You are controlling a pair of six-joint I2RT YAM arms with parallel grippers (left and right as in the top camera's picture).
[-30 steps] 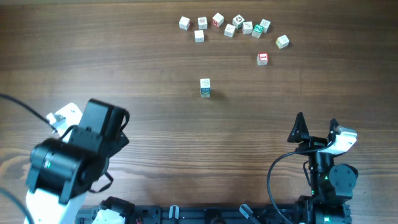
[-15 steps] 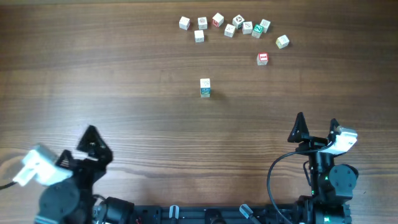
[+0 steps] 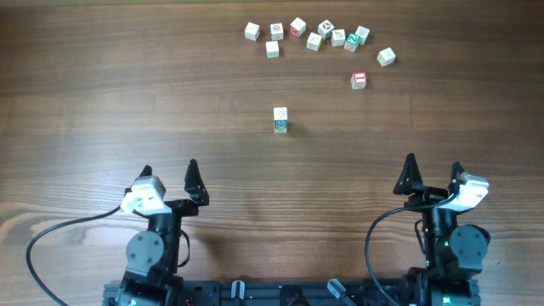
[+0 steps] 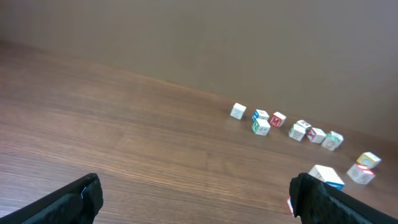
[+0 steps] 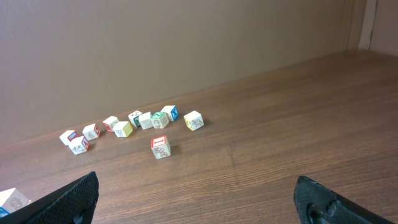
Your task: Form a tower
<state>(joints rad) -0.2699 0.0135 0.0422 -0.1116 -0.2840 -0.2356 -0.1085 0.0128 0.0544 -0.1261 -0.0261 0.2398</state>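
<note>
Hands sit at the near edge, the left hand [image 3: 170, 172] and the right hand [image 3: 433, 168] each with fingers spread wide and nothing between them; the worktop [image 3: 127, 85] runs bare in front of both; along its far side lies a ragged row of loose cubes [image 3: 314, 36], several so close together that they seem to touch; the tower [image 3: 280, 120], two cubes high with a pale one on a blue-green-sided one, stands mid-worktop, well apart from either hand and nearer than the row; a red cube [image 3: 359, 80] stands alone between row and tower, off to the right.

Trouble from here would likely come from how small everything is. A hand reaching into the crowded row could shove neighbouring cubes or pinch two at once; the lone red cube looks the safer pick. At the tower, a cube set down off-centre or tilted could slide off; fingers opening wide on release, or a low approach, could clip the top cube and topple the stack; both arms converging mid-worktop could also foul each other.
</note>
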